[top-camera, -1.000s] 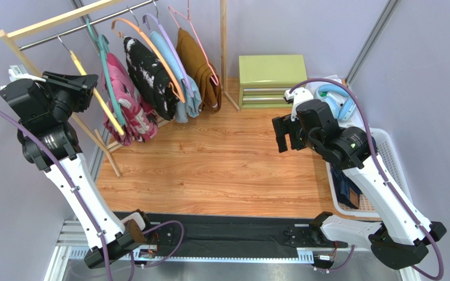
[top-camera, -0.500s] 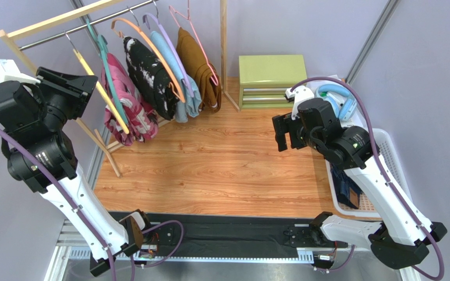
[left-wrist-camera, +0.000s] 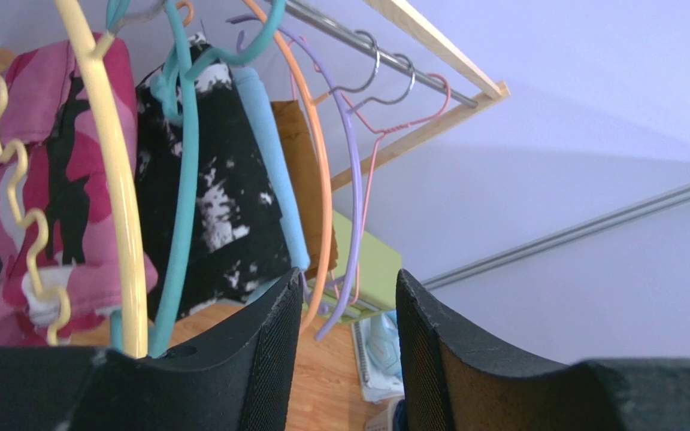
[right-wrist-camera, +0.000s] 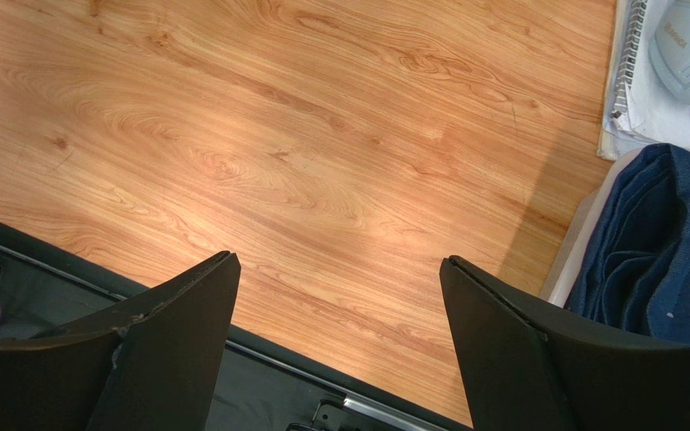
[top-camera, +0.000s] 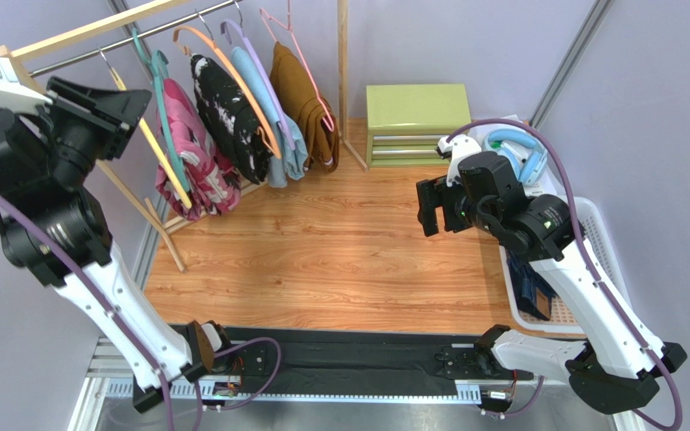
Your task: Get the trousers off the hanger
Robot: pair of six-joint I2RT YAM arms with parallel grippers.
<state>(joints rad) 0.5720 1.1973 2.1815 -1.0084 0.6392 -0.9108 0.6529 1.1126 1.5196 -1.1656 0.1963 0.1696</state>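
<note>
Pink camouflage trousers (top-camera: 197, 166) hang near left jaws, outside gap; left jaws part-open, right jaws wide, both empty.

The wooden table (top-camera: 322, 260) beneath my right end effector (top-camera: 430, 208) carries 1 green drawer box (top-camera: 416, 121) ahead and 1 white basket (top-camera: 602, 235) to the right.

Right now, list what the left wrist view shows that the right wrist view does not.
Only the left wrist view: the pink camouflage trousers hanging among the hangers, the black splotched garment and the rail. Only the right wrist view: the navy trousers lying in the white basket. Both: the wooden tabletop, and that arm's own tool, the left tool and the right tool, each open with nothing between its fingers.
</note>
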